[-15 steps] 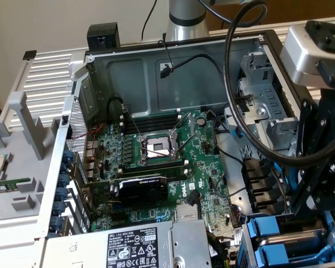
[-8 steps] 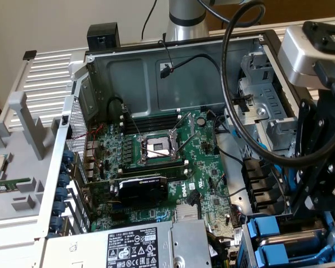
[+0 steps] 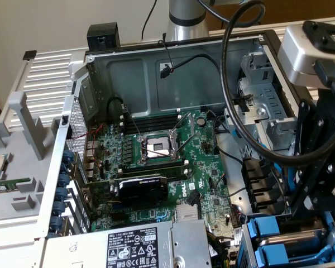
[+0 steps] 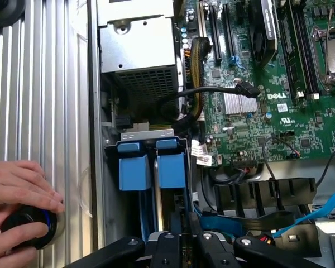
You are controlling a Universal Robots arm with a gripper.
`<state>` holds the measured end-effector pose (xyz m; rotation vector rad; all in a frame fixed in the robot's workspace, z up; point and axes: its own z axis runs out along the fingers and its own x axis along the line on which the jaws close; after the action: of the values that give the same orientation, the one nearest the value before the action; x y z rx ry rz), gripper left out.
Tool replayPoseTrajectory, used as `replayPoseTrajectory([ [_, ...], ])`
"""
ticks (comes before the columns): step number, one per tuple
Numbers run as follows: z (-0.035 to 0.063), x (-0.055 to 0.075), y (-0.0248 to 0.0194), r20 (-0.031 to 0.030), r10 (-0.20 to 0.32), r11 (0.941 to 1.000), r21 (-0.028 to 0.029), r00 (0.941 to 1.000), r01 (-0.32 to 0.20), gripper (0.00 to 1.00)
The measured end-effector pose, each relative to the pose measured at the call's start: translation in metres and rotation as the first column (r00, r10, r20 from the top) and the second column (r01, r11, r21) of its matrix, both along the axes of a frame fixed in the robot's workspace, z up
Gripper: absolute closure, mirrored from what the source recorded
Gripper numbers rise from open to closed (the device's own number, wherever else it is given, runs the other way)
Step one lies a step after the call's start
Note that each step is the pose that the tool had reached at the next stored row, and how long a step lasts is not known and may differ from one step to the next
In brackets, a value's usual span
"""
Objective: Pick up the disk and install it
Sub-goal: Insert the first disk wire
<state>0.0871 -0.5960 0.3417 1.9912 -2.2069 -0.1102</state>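
Tabletop (image 3: 50,64) of ribbed metal under open computer case (image 3: 134,72), pale wall (image 3: 33,22) behind

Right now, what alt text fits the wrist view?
The gripper is poised at two blue drive trays side by side in an open computer case, green motherboard beside them. A person's hand rests on a black knob outside the case.

Motherboard (image 3: 207,146) beside, perhaps touching, power-supply box (image 3: 181,245)

Black cable (image 3: 224,67) loops before the drive cage (image 3: 257,97); motherboard (image 3: 206,162) lies open.
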Motion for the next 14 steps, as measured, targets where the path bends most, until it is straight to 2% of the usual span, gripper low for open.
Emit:
replayPoseTrajectory([
  [3, -0.0001, 0.0007, 0.0008, -0.0002, 0.000, 1.0000, -0.0014, 1.0000, 0.000, 0.83],
  [7, 0.0000, 0.0010, 0.0033, -0.0009, 0.000, 0.9999, -0.0107, 1.0000, 0.000, 0.83],
  [11, 0.0000, 0.0011, 0.0052, -0.0014, 0.000, 0.9998, -0.0223, 1.0000, 0.000, 0.83],
  [14, 0.0000, 0.0011, 0.0052, -0.0026, 0.000, 0.9996, -0.0267, 1.0000, 0.000, 0.83],
])
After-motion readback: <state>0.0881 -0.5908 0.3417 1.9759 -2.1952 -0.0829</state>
